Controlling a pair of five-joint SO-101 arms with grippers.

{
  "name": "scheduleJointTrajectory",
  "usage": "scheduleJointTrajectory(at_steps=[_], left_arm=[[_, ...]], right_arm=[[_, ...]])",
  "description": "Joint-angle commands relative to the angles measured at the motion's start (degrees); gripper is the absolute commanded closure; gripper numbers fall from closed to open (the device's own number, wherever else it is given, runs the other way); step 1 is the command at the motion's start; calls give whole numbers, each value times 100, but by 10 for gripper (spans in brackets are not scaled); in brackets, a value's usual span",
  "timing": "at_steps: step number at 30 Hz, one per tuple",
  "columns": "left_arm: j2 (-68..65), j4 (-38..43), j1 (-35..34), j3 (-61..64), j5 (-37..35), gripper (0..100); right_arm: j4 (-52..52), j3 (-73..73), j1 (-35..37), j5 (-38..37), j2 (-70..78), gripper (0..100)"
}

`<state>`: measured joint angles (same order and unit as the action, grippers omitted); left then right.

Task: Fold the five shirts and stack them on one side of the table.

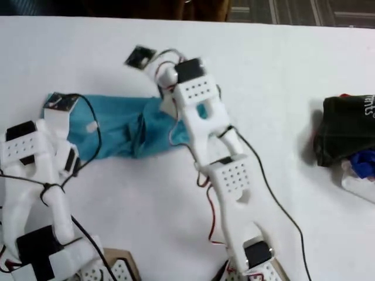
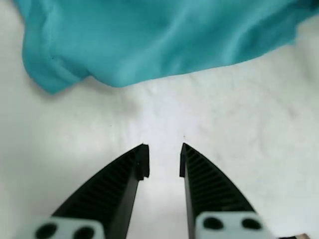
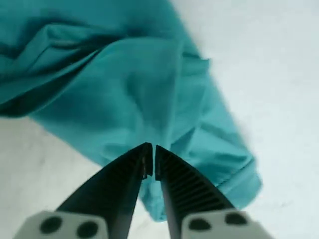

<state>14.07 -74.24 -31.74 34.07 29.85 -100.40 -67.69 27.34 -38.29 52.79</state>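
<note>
High view, table: white, and it runs from the near edge, where both arm bases stand, to the far edge.
Teal shirt: lies crumpled in a long band on the left half of the table, running left to right between the two arms, with bunched folds near its middle. The left wrist view shows its edge lying on the white surface. The right wrist view shows its layered folds.
Right arm: white, rises from the near middle of the table and leans far and left, with its wrist over the right end of the teal shirt.
Left arm: white, stands at the near left, with its wrist over the left end of the teal shirt.
Dark folded shirt: sits at the right edge of the table, well apart from the teal shirt, atop a pile.
Blue and white cloth: sticks out on the near side of the dark folded shirt, touching it.
Right gripper: black fingers drawn together to a thin slit, over the teal shirt, holding nothing.
Left gripper: black fingers apart with a clear gap, over bare table just beside the teal shirt's edge, holding nothing.
Small black module: on wires, just far and left of the right arm's wrist.
</note>
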Motion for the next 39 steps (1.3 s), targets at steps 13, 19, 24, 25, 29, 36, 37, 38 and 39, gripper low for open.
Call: scheduleJointTrajectory(at_steps=[13,19,24,25,29,36,37,38,39], left_arm=[[202,-9,-571,-180,431,876],[220,-9,-571,-180,431,876],[220,-9,-598,-215,431,876],[220,-9,-633,-215,431,876],[220,-9,-774,-215,431,876],[229,-290,-941,-215,431,876],[229,-369,-993,-215,431,876],[229,-448,-1046,-215,431,876],[229,-492,-1116,-215,431,876]], right_arm=[[1648,3024,1297,70,-1174,981],[2563,2831,1578,35,-743,981],[2747,2101,1508,53,-259,981],[2659,1899,1473,53,-215,981],[1974,985,1393,62,-180,981],[215,-756,1077,26,-171,981],[-22,-976,971,44,-154,981],[-136,-1099,857,62,-145,981],[-127,-1134,699,79,-171,981]])
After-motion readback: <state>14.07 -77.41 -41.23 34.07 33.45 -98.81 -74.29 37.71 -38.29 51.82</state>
